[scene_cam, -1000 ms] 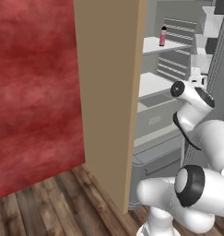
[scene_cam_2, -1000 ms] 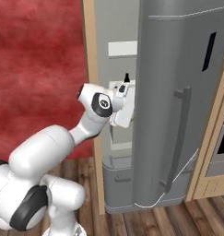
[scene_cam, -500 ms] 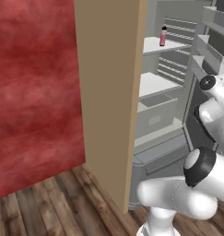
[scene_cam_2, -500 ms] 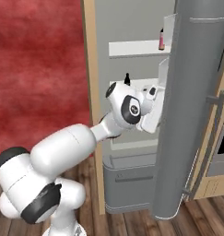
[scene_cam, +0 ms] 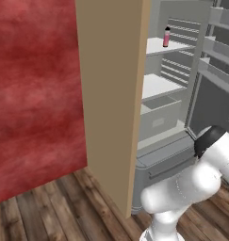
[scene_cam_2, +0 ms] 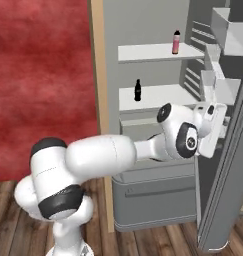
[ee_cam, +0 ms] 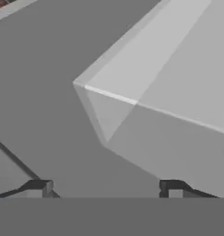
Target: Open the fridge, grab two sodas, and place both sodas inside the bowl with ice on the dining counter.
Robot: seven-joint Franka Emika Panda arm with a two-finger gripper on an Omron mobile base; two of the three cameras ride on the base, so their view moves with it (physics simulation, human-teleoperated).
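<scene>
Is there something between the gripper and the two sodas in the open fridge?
Nothing visible blocks them. The gripper is at the inner side of the fridge door; the dark soda and pink soda stand exposed on open shelves.

One open fridge (scene_cam_2: 143,30) holds two sodas: pink bottle (scene_cam_2: 176,42), dark bottle (scene_cam_2: 138,90).

Home kitchen: open fridge (scene_cam_2: 158,75) in wood surround (scene_cam: 113,94), plank floor (scene_cam: 50,212).

Mottled red wall (scene_cam: 36,94); dark wood plank floor (scene_cam: 50,214).
</scene>
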